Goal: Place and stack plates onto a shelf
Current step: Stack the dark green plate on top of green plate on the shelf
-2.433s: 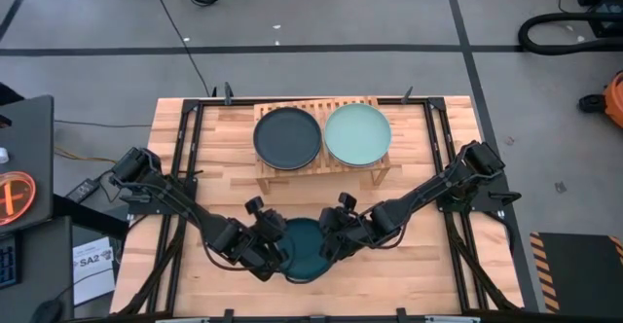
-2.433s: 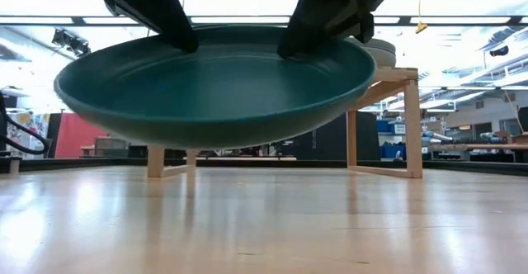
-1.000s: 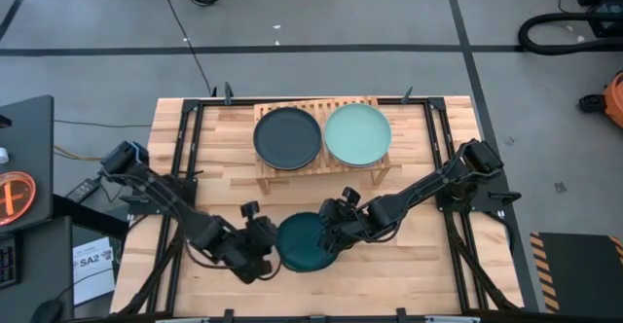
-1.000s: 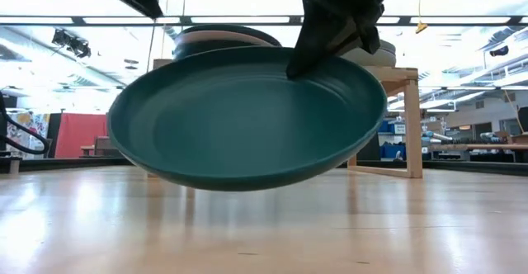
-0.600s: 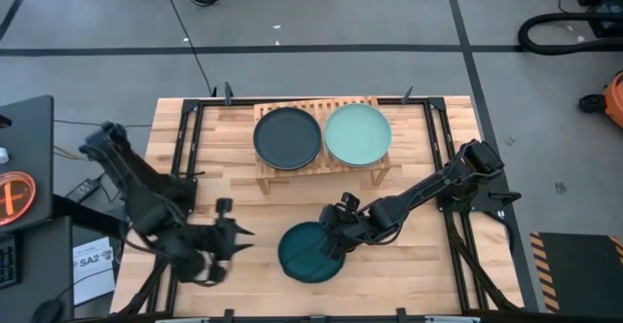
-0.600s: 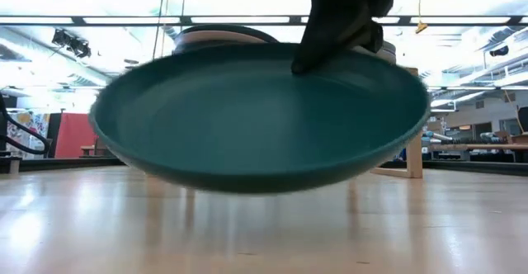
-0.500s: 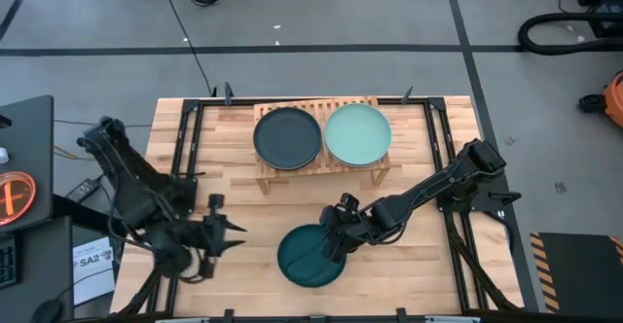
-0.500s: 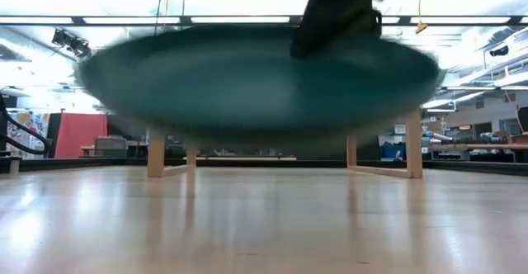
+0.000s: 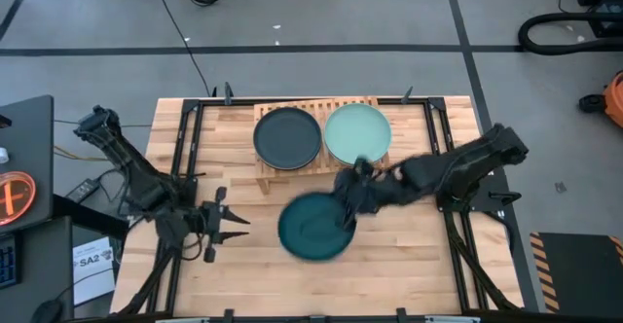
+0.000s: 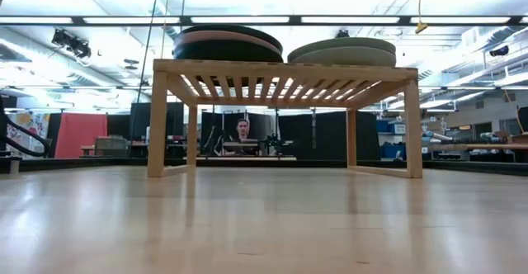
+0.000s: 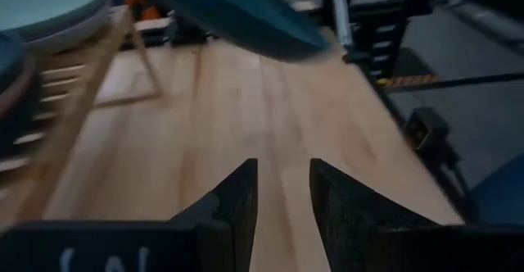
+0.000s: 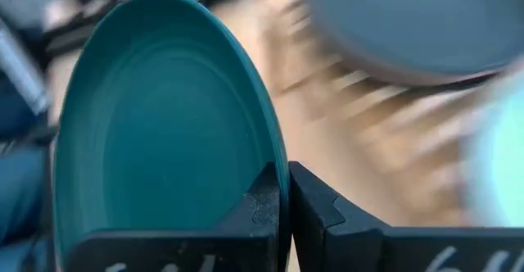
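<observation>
A dark teal plate point(image 9: 311, 229) hangs tilted above the table's middle, a little in front of the shelf point(image 9: 336, 105). My right gripper point(image 9: 348, 216) is shut on it. The shelf carries a stack topped by a charcoal plate point(image 9: 287, 138), with a salmon pink one point(image 10: 227, 38) beneath, and a stack topped by a mint green plate point(image 9: 357, 135). My left gripper point(image 9: 243, 229) stands open and empty near the table's left edge, pointing toward the teal plate point(image 11: 237, 10). The teal plate is above what the low view takes in. My right gripper pinches the teal plate's rim point(image 12: 274, 153) on the side toward the table's right edge, one finger over the inner face and one on the outside. The fingers come slanting down from the table's right. The plate is lifted clear and tilted.
Black frame rails point(image 9: 185, 148) run along the table's left and right sides. Bare wood point(image 9: 389, 274) lies between the shelf and the near edge. In the low view a person point(image 10: 243, 130) sits beyond the table, seen under the shelf point(image 10: 280, 72).
My right gripper has risen and gone toward the shelf with the teal plate, which has gone up out of the low view. My left gripper, clear of the plate, has drawn back toward the table's left edge and turned more level.
</observation>
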You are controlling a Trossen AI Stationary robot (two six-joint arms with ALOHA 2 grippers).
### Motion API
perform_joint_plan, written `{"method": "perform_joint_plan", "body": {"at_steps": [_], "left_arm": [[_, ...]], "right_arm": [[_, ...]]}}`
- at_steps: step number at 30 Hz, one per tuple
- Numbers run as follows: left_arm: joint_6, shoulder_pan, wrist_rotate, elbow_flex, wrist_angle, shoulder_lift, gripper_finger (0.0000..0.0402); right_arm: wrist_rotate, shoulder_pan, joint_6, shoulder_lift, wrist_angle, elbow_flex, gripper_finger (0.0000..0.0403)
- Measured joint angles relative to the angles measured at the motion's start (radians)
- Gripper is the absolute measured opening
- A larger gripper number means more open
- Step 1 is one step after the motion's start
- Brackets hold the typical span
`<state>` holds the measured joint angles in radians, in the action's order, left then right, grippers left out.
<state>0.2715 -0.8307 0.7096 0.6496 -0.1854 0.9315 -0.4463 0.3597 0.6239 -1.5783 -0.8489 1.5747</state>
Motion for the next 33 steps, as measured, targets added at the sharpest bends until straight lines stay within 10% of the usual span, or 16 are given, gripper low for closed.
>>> {"method": "perform_joint_plan", "body": {"at_steps": [16, 33], "left_arm": [[-0.055, 0.210, -0.283, -0.057, 0.136, -0.004, 0.0119], [-0.055, 0.229, -0.297, -0.057, 0.137, -0.003, 0.0119]], "right_arm": [[-0.007, -0.470, -0.041, 0.336, -0.264, 0.015, 0.0018], [0.249, -0.750, -0.085, 0.263, -0.381, 0.013, 0.0019]]}}
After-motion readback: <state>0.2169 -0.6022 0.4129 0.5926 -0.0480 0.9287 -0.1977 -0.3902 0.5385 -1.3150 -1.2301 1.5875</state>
